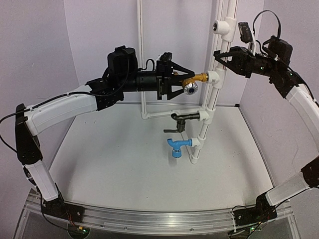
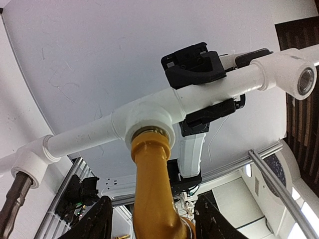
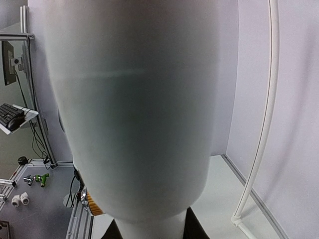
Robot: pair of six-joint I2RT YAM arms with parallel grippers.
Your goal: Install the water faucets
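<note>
- Left wrist view: the brass faucet (image 2: 152, 189) sits with its stem in a tee (image 2: 149, 124) of the white pipe frame (image 2: 84, 137). The left gripper (image 2: 154, 204) straddles that stem, jaws partly open with a gap on each side, likely lining up a turning grip.
- The right gripper (image 1: 225, 56) is clamped tight on the frame's upright above that tee, probably to brace it against twisting.
- The black faucet (image 1: 182, 118) and blue faucet (image 1: 177, 146) sit mounted on the frame below that tee, seemingly finished.
</note>
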